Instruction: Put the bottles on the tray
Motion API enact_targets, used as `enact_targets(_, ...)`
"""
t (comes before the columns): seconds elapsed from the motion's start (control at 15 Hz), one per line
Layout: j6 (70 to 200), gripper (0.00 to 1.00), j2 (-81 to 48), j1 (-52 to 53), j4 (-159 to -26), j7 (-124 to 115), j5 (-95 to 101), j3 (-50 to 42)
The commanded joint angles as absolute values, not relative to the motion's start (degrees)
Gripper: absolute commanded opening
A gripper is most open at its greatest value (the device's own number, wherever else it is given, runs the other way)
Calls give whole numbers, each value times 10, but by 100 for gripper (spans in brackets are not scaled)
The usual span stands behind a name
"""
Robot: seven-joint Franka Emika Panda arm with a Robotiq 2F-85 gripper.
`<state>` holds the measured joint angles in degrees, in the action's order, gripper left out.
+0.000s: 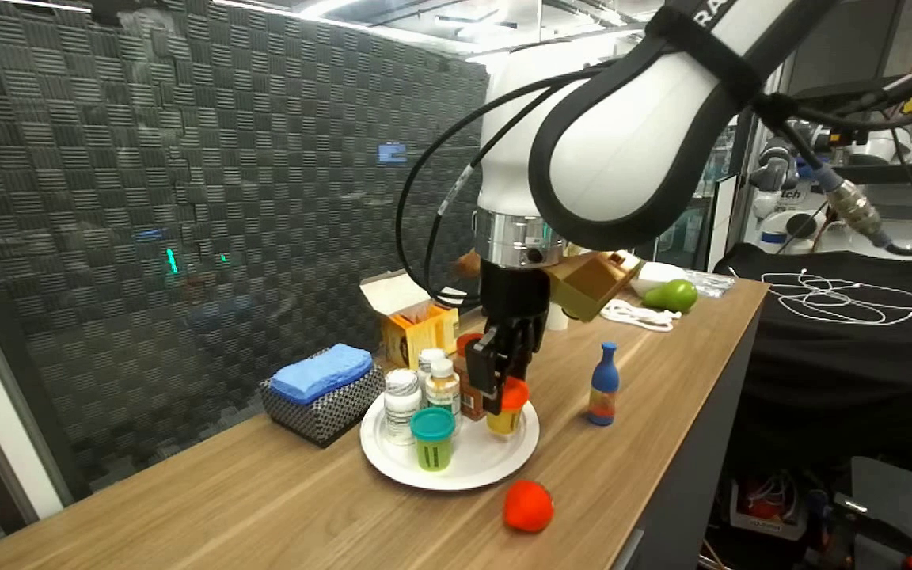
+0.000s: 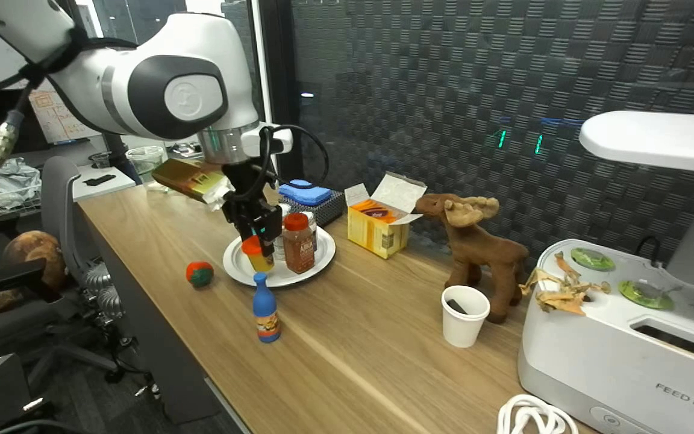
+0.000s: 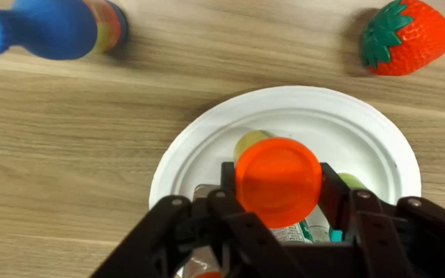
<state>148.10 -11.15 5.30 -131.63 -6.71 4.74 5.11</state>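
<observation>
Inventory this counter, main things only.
plate: one, white, counter
pill bottles: three, white-capped, plate
teal-lidded tub: one, green, plate
red-capped bottle: one, brown, plate
orange-lidded tub: one, yellow, in gripper
long-necked bottle: one, blue, counter
toy strawberry: one, red, counter
plush moose: one, brown, counter
open carton: one, yellow, counter
cloth: one, blue, on box
box: one, dark, under cloth
paper cup: one, white, counter
cable: one, white, counter
planter: one, white, counter
pear: one, green, counter
bowl: one, white, beside pear
arm: one, white, above plate
gripper: one, black, above plate
</observation>
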Motion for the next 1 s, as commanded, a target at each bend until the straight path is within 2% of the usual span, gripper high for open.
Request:
enact_targets(0.0, 1487, 28, -128, 56, -1297, -57, 40, 49)
enact_targets(0.93, 1526, 28, -148, 63, -1291, -76, 69, 28)
